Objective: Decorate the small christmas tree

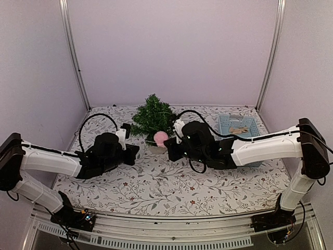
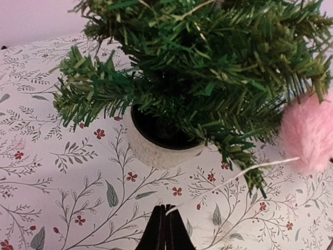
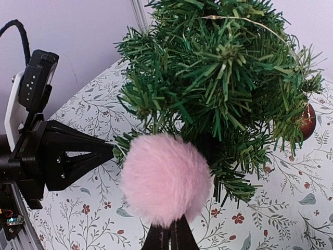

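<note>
The small christmas tree [image 1: 153,115] stands mid-back on the counter [image 1: 156,182]. The right tool [image 3: 169,227], clamped on a pink pompom [image 3: 165,178], sits just before its lower branches. The left tool [image 2: 165,211], front-left of the pot, seems pinched on the pompom's thread [image 2: 234,182].

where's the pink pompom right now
Top view, centre: the pink pompom sits at the right gripper, against the lower front branches of the small christmas tree.

Soft, even light; mild close-up blur.
</note>
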`<state>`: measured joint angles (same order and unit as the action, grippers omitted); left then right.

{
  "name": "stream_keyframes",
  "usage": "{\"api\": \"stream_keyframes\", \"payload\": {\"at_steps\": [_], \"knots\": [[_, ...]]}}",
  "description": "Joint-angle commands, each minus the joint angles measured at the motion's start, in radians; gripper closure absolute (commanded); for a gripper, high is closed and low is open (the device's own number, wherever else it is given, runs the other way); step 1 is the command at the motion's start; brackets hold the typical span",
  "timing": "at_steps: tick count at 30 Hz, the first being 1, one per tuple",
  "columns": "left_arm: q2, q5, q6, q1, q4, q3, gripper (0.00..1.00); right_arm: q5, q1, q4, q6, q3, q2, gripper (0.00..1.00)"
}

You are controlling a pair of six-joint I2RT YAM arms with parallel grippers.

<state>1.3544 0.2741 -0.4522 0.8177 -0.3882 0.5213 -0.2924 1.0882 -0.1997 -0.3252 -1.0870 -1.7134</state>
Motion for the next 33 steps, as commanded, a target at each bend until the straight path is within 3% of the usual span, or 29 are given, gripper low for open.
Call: {"api": "stream_keyframes", "payload": {"at_steps": [1, 22, 33], "knots": [[0.03, -0.071, 0.025, 0.007, 0.026, 0.02, 1.0, -0.03, 0.005, -0.029, -0.009, -0.021, -0.029, 1.0], [0.144, -0.187, 0.049, 0.083, 0.027, 0.163, 1.0, -0.014, 0.006, -0.044, -0.01, -0.03, -0.053, 1.0], [0.095, -0.23, 0.05, 0.073, 0.073, 0.198, 1.0, -0.02, 0.006, -0.038, -0.014, -0.034, -0.061, 1.0]]}}
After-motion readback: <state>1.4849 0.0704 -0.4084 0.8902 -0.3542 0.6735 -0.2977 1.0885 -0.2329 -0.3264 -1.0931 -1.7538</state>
